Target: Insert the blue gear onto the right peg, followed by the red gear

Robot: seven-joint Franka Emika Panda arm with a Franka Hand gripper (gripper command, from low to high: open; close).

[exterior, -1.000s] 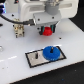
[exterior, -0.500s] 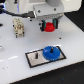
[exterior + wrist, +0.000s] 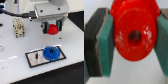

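Item 1, landmark: the grey plate (image 3: 44, 56), rectangular with a black frame, lying flat on the white table (image 3: 15, 52). You place every other entry by it.

Item 2: the blue gear (image 3: 51, 52). You find it lying flat on the plate, at the end toward the exterior view's right. Its teeth reach the plate's frame there. It covers the spot where the right peg stands, but you can see that peg's dark tip in the gear's centre hole.

Item 3: a short dark pin (image 3: 37, 55), upright on the plate at the end toward the exterior view's left, just beside the blue gear and bare.

Item 4: the red gear (image 3: 51, 29). You see it off the table, above and behind the plate, well apart from the blue gear. In the wrist view the red gear (image 3: 134, 34) fills the frame, its dark centre hole facing the camera.

Item 5: the gripper (image 3: 51, 27). It pinches the red gear: the wrist view shows the teal pads (image 3: 107, 42) pressed against the gear's rim on both sides. The white arm body sits over it.

Item 6: a pale blocky object with dark markings (image 3: 18, 28), standing on the table far behind the plate, toward the exterior view's left. It is too blurred for you to identify.
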